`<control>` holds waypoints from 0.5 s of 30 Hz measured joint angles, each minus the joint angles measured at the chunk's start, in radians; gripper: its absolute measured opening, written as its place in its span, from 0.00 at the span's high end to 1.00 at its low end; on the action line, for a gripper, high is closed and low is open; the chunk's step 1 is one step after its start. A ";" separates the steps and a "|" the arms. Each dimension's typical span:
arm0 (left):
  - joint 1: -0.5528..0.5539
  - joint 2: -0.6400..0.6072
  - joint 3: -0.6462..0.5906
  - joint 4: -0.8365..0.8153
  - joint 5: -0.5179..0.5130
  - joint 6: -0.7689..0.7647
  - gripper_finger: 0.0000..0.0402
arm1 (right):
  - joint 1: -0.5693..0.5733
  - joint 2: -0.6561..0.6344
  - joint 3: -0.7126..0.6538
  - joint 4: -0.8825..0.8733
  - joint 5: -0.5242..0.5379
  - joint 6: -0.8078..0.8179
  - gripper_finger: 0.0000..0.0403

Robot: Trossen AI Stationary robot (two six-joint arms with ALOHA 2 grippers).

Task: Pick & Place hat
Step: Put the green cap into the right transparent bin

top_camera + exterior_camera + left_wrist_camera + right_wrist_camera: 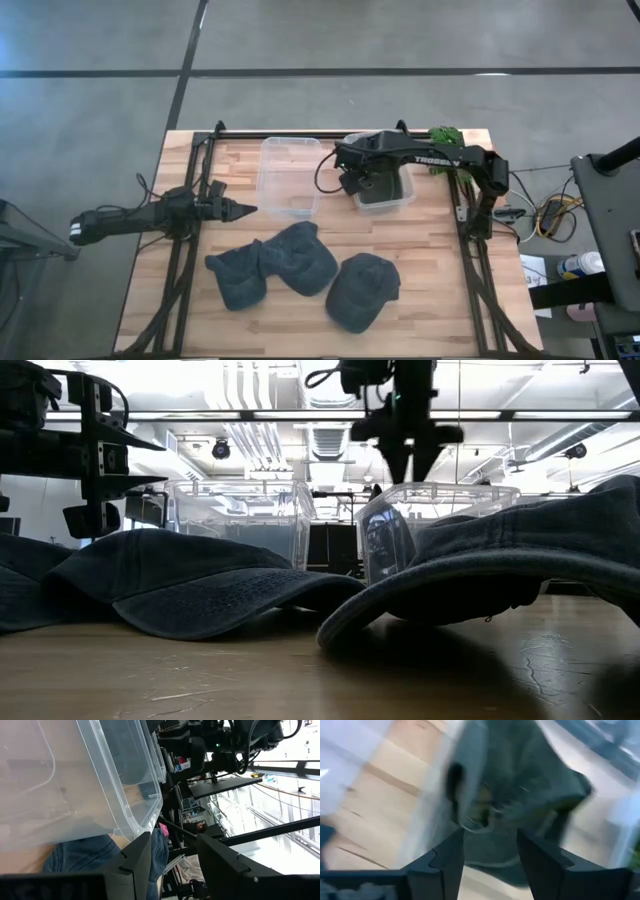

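White lettering on the right arm (440,158) reads "TROSSEN" as far as it can be made out. Two clear plastic tubs sit side by side at the back of the wooden table (430,260). The left tub (288,176) shows only bare plastic inside. The right tub (385,190) holds a dark hat (520,785), crumpled in the bottom. The right gripper (362,183) hangs over that tub, fingers (445,857) spread apart with nothing between them, hat cloth just beyond the tips. The left gripper (238,210) waits at the left side of the table, pointing at the empty tub, fingers (137,855) apart and holding nothing. Out front, three more dark denim hats lie on the wood: a left hat (238,276), a middle hat (300,256) overlapping it, and a right hat (362,290) just beside. From table height, those hats fill the foreground and partly hide the tubs. Something green (445,134) sits at the back edge behind the right arm.
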State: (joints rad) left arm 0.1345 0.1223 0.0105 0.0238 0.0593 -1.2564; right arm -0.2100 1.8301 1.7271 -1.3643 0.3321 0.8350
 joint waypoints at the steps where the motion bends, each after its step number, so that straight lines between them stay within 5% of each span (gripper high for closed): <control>1: 0.000 0.000 0.000 0.000 0.000 0.000 0.62 | 0.001 -0.007 0.000 -0.024 0.007 0.010 0.55; 4: 0.000 0.000 0.000 0.000 0.000 0.000 0.62 | -0.003 -0.011 -0.012 -0.053 0.027 -0.072 0.55; 10: 0.000 0.000 0.000 0.000 0.000 0.000 0.62 | -0.011 0.007 -0.062 -0.052 0.214 -0.590 0.58; 15: 0.000 0.000 0.000 0.000 0.000 0.000 0.62 | -0.071 0.037 -0.105 -0.044 0.212 -0.770 0.61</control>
State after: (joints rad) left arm 0.1345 0.1223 0.0105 0.0242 0.0593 -1.2564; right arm -0.2812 1.8668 1.6218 -1.4087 0.5442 0.0646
